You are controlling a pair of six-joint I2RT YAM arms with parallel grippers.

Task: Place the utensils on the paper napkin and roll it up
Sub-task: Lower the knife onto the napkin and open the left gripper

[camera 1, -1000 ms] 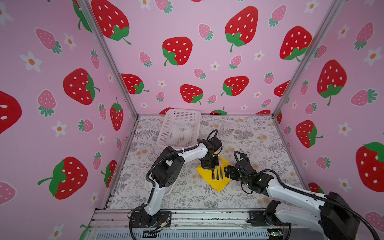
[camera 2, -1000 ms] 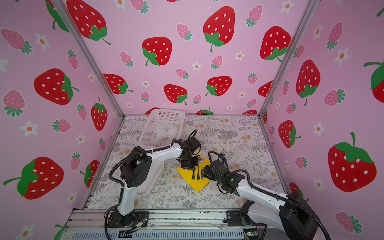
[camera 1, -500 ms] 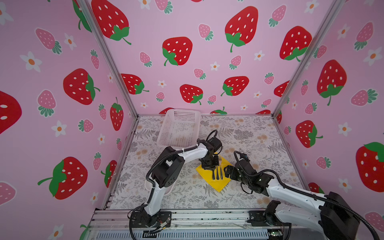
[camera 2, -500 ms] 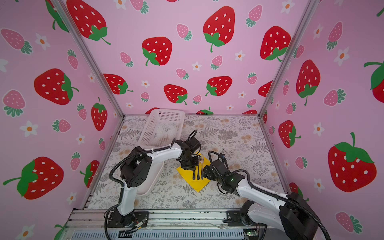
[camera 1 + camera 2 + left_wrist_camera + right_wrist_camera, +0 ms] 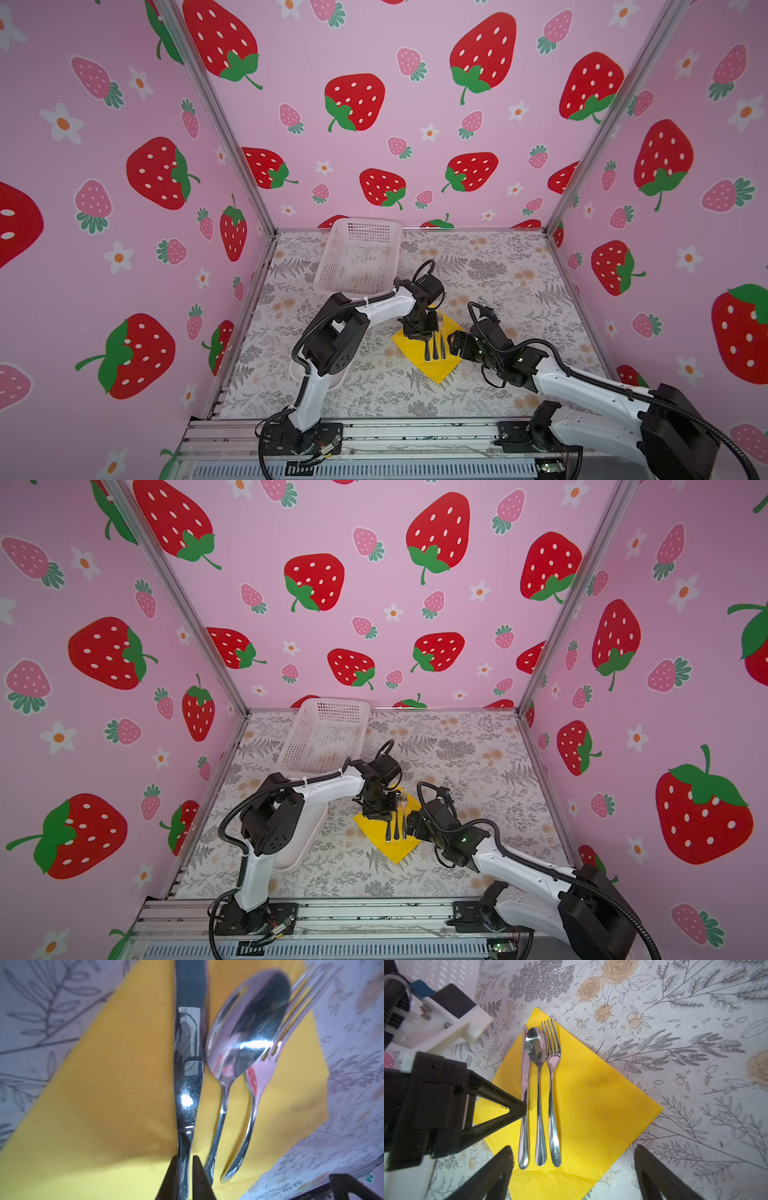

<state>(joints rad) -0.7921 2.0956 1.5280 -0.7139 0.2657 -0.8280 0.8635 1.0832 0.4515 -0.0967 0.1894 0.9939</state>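
My left claw (image 5: 184, 1169) pinches the knife (image 5: 188, 1053) by its handle, lining it up beside the spoon (image 5: 538, 1084) and fork (image 5: 553, 1084) on the napkin (image 5: 591, 1105) so one roll catches all three. My right claw (image 5: 573, 1148) hangs spread by the napkin's right-hand corner, ready to fold.

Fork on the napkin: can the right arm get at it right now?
Probably yes. The fork lies outermost, on the side facing the open right gripper, with nothing between them; the left gripper is shut on the knife, beyond the spoon.
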